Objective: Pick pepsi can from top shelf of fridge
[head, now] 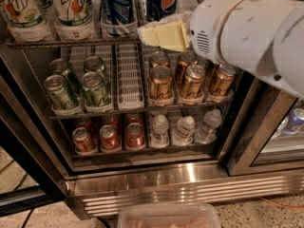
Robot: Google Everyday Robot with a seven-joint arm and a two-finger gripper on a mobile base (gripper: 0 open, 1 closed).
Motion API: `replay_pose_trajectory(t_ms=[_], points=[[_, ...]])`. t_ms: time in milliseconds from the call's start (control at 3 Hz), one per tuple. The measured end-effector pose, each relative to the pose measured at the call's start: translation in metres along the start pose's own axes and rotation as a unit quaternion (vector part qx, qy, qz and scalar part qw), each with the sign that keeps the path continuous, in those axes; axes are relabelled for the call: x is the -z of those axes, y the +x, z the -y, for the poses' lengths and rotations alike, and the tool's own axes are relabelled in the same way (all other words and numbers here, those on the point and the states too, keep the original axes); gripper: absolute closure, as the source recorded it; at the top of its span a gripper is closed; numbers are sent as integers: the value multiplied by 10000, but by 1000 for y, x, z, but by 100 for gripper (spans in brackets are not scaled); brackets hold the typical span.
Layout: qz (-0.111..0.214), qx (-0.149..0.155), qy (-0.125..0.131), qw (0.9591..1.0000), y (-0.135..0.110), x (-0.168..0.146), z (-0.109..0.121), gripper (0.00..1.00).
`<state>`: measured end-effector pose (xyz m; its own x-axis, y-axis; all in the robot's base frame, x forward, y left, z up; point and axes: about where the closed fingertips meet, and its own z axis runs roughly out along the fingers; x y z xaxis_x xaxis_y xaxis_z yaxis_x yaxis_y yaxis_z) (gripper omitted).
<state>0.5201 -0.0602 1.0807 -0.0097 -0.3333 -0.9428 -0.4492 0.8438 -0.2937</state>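
Note:
The pepsi can (162, 1), dark blue with the round logo, stands on the top shelf (71, 42) of the fridge (166, 184), in a white lane tray at the top centre; its lid is cut off by the picture's edge. My gripper (146, 34), cream-coloured on a big white arm (247, 30), reaches in from the right. It sits just below and in front of the pepsi can, at the level of the shelf's front edge, and covers the can's base.
A blue can with white streaks (117, 4) stands left of the pepsi can, with 7UP bottles (71, 8) further left. Green cans (95, 87) and copper cans (161, 82) stand on the middle rack. Red cans (109, 137) and small water bottles (183, 129) sit below. A clear tub (168, 217) lies on the floor.

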Motion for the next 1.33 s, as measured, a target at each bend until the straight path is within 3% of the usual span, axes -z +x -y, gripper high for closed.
replay_pose_trajectory(t_ms=[667,1333], points=[[289,218,355,9987,6,-21,6,19],[655,9,754,9950,1,-31,5,36]])
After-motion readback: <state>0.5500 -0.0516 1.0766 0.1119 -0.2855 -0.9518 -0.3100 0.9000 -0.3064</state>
